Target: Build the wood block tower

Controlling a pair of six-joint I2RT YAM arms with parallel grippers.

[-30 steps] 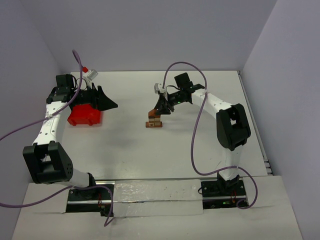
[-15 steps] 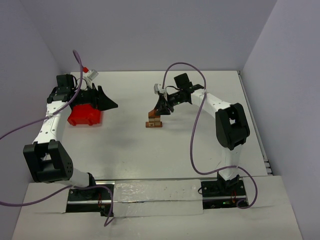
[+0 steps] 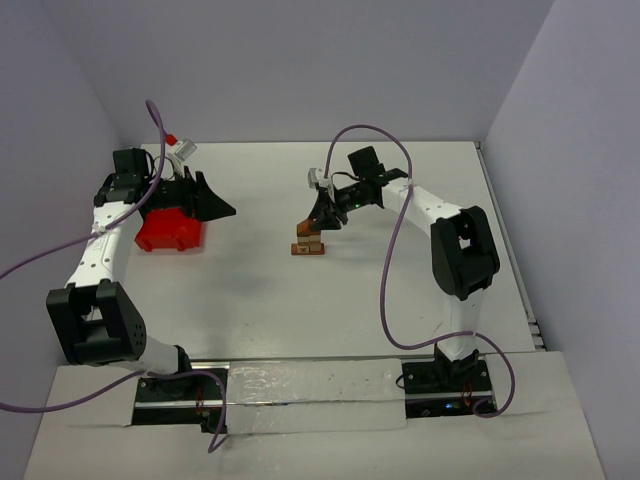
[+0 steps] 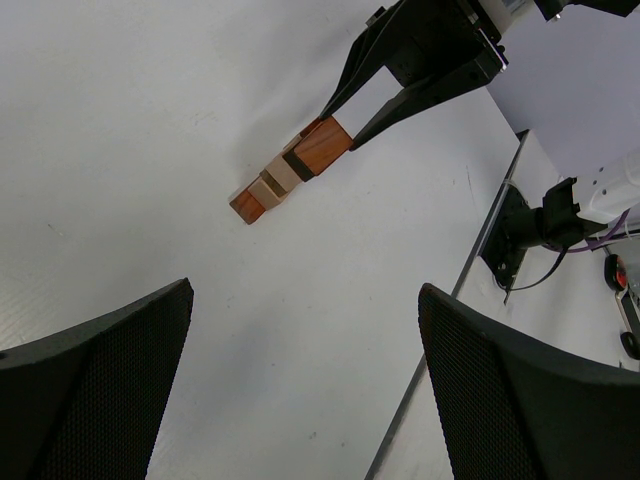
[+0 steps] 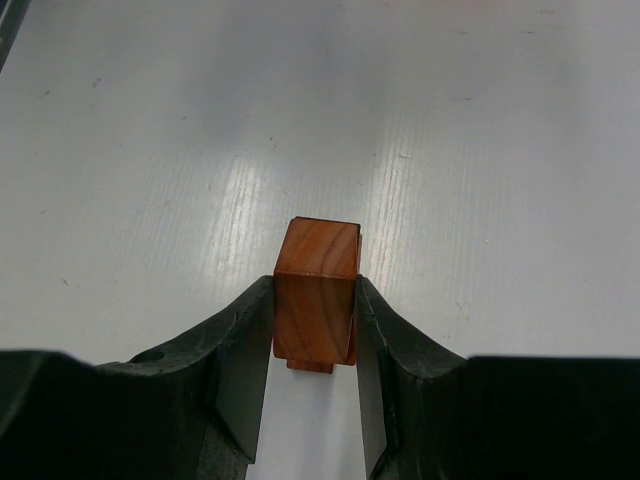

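tower: wood block tower [image 3: 309, 241] stands upright on the table [image 3: 300, 320]; reddish base, tan pieces, one dark piece, then a reddish-brown top block [image 5: 317, 285].
right gripper: right gripper [image 3: 322, 216] is directly over the tower, fingers clamped on two opposite sides of the top block.
left gripper: left gripper [image 3: 216, 206] is well left of the tower, fingers spread wide, holding nothing.
bin: red bin [image 3: 165, 232] is further left of the tower, just beside the left gripper.

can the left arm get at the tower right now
Probably only the lower part of the tower. The right gripper is shut on the top block, so the top is taken. The left gripper hangs open by the bin, facing the tower's free side.
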